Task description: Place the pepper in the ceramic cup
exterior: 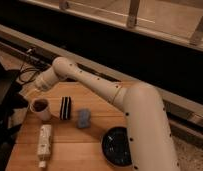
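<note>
Camera view only:

- Arm (95, 87) reached from lower right across the table (75, 155) to the far-left corner. The white wrist ended just above and left of the cup (40, 111).
- Gripper (28, 96) sat just beside the cup's upper-left rim, lost in the dark background. Couldn't tell whether it gripped anything or had let go.
- Cup stood upright near the table's left edge. Its mouth was filled with a dark reddish mass. My read: that was the pepper (41, 104), already inside or at rim level. No pepper showed anywhere on the tabletop, which fits.
- Wrist angled down and to the left, presumably to keep the tool over the cup mouth for a straight drop rather than a toss.
- Striped block (65, 107) stood just right of the cup, not touching. Blue block (84, 118) lay next to it, further right. Bottle (44, 142) lay on its side in front of the cup. Bowl (116, 146) was near the front right, partly behind the arm.

Judgement: task at or near the end. Remaining risk was the cup, which looked light. A sideways retreat could clip the rim and tip it toward the striped block, so a vertical lift-off looked safest.
</note>
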Robot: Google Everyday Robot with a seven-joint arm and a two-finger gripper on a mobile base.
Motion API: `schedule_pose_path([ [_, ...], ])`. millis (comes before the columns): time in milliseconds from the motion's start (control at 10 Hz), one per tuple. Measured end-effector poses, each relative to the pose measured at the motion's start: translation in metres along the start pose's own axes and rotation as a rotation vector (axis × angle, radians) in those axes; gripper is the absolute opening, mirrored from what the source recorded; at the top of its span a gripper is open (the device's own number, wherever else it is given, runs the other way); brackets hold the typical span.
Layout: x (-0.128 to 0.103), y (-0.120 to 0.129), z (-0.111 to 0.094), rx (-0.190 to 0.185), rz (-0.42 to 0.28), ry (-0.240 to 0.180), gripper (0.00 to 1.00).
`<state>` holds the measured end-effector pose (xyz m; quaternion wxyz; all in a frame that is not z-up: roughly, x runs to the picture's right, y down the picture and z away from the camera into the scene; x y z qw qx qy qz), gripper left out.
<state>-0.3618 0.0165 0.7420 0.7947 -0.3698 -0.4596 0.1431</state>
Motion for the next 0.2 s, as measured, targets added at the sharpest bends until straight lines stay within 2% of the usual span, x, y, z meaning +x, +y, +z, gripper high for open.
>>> schedule_pose_path([
  [200, 0.0024, -0.0017, -0.0015, 0.001, 0.003, 0.003, 0.3],
])
